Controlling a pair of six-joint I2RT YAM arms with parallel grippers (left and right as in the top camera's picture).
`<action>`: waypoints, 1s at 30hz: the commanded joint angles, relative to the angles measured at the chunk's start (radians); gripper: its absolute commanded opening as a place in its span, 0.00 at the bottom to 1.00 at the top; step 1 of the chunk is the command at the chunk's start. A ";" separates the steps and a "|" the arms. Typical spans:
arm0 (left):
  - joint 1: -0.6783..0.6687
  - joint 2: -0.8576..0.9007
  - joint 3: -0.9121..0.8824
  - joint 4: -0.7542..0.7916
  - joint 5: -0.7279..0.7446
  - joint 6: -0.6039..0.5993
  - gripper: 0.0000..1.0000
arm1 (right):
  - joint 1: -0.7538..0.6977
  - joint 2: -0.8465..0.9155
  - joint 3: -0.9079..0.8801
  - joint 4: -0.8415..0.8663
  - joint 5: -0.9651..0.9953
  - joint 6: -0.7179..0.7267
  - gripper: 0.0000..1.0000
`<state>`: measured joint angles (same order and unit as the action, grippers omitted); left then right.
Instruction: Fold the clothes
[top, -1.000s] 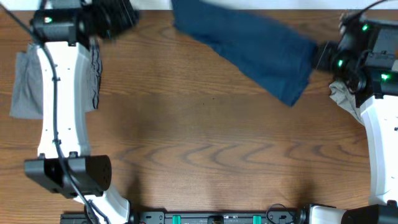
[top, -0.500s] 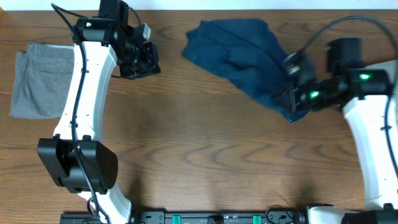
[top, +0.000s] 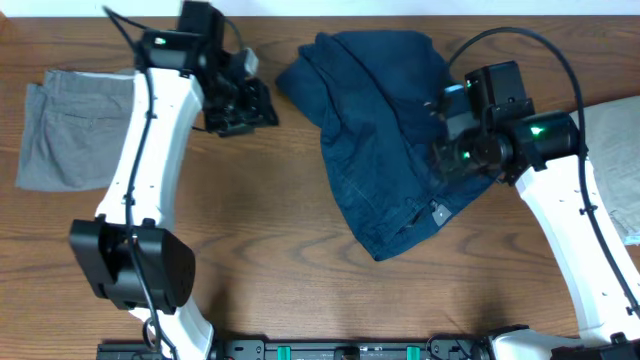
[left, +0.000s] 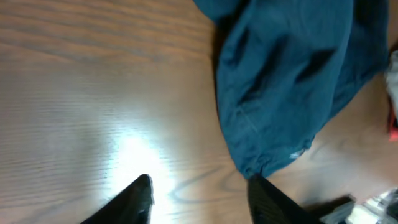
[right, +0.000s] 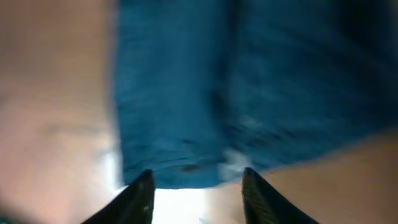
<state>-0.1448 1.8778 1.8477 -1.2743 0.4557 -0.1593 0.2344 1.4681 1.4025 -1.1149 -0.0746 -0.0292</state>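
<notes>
1. Left pincer (left: 199, 200) is spread, with nothing between its fingers (left: 140, 198). It hangs over bare table (top: 300, 270), just left of the clothes (top: 380, 150).
2. Right pincer (right: 196, 194) is spread too and grips nothing. It hangs over the clothes' right side, though its view is blurred.
3. Clothes lie crumpled in a loose heap between the two pincers, running from the table's far edge toward the near right.
4. Grey shorts (top: 60, 130) lie flat at far left, well apart from the clothes.
5. Pale cloth (top: 615, 150) shows at the right edge.
</notes>
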 joint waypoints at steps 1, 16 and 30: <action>-0.061 0.006 -0.053 0.008 -0.008 -0.027 0.55 | -0.047 -0.006 0.008 0.001 0.259 0.134 0.46; -0.341 0.007 -0.490 0.382 0.034 -0.476 0.63 | -0.249 -0.006 0.008 -0.004 0.250 0.141 0.47; -0.588 0.053 -0.692 0.727 0.033 -0.921 0.69 | -0.255 -0.006 0.008 -0.023 0.251 0.140 0.47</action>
<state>-0.7227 1.9068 1.1637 -0.5659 0.4915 -0.9951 -0.0109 1.4681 1.4025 -1.1362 0.1658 0.0990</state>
